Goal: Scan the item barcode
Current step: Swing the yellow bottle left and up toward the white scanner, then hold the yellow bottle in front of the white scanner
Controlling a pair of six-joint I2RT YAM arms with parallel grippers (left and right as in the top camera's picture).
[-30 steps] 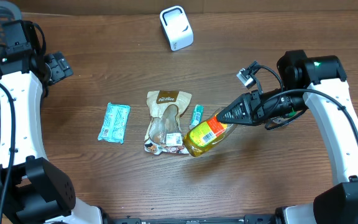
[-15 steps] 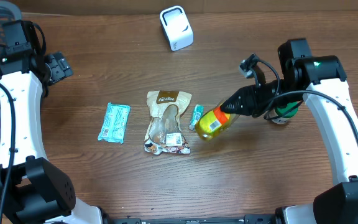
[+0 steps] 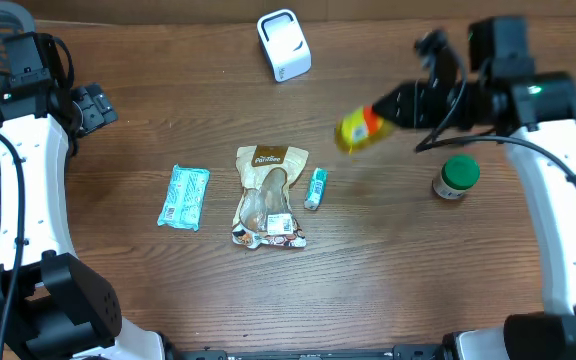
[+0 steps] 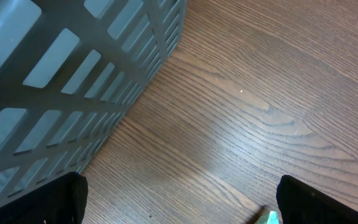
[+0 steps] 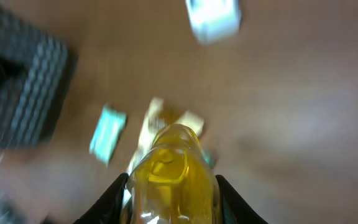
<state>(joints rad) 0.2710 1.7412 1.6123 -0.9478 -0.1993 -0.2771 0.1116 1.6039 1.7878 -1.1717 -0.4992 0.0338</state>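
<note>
The right gripper (image 3: 386, 106) is pinched on one end of a yellow bottle (image 3: 356, 131), which hangs tilted in the air above the wooden table (image 3: 388, 260) — between the white scanner (image 3: 284, 45) and a green-lidded jar (image 3: 457, 177). The bottle is see-through amber-yellow with an orange-red label patch, too blurred to read. The left gripper (image 4: 179, 208) is spread wide beside a gray basket (image 4: 73, 74) — nothing between its fingers.
</note>
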